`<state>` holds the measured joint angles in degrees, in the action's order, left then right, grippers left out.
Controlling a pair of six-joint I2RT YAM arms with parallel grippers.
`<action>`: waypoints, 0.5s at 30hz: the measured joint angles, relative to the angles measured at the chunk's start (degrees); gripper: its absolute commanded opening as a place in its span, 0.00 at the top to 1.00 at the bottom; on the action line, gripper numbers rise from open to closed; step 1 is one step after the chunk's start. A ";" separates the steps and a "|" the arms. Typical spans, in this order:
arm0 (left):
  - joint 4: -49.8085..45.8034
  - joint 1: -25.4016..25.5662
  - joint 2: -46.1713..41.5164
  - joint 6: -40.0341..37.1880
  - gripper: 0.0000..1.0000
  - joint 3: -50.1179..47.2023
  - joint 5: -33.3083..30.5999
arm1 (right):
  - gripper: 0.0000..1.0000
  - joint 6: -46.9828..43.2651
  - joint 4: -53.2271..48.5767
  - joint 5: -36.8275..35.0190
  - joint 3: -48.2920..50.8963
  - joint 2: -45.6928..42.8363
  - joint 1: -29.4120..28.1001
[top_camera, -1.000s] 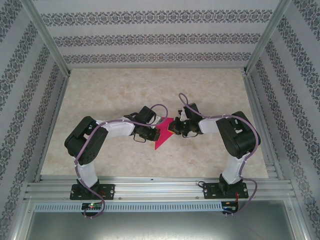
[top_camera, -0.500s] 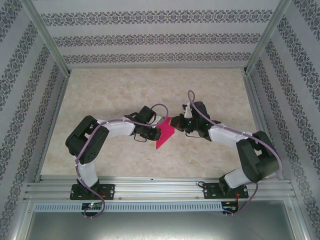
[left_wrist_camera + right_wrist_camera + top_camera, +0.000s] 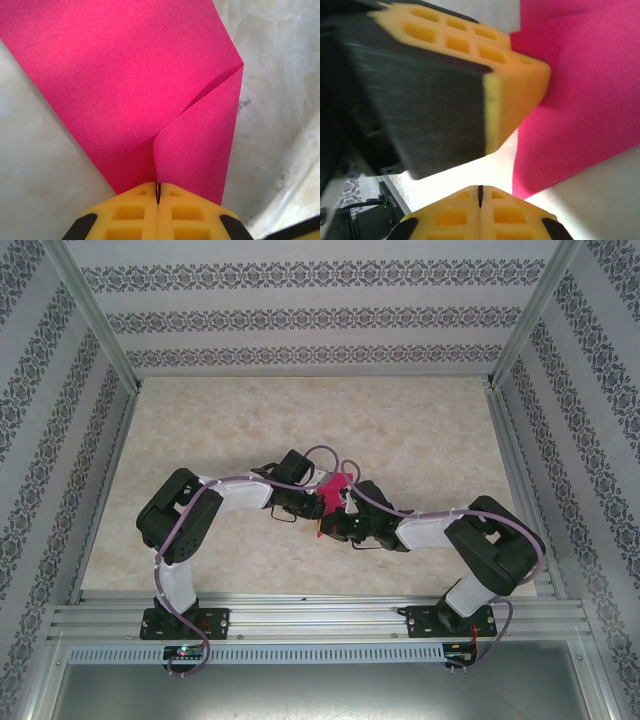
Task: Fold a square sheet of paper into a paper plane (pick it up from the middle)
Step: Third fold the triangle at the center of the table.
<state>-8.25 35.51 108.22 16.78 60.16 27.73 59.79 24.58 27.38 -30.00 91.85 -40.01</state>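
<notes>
You are early on, I judge: the square sheet of paper (image 3: 125,75), at the middle of the tabletop (image 3: 220,420), has one soft flap, the left pincer (image 3: 158,187) clamps its edge, the right pincer (image 3: 480,191) is closed empty beside it, and most folds remain.

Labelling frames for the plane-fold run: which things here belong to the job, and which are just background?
Job:
- pink paper sheet, partly folded
- left gripper, shut on the sheet's edge
- right gripper, shut, close by the sheet

Background:
- marbled table
- patterned walls
- aluminium frame
</notes>
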 measured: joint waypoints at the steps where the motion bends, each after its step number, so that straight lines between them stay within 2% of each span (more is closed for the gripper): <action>1: 0.04 0.00 0.07 0.00 0.99 0.04 0.09 | 1.00 0.31 0.50 0.02 0.00 0.59 0.00; 8: 0.09 0.00 0.11 0.00 0.99 0.09 0.20 | 1.00 1.81 5.09 0.57 -0.20 5.49 -0.02; 15: 0.09 -0.02 0.11 0.02 0.99 0.09 0.22 | 1.00 1.79 4.48 1.14 -1.01 6.73 0.00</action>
<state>-8.16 35.48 108.33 16.80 60.25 27.94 61.58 29.06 28.51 -31.00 98.59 -40.01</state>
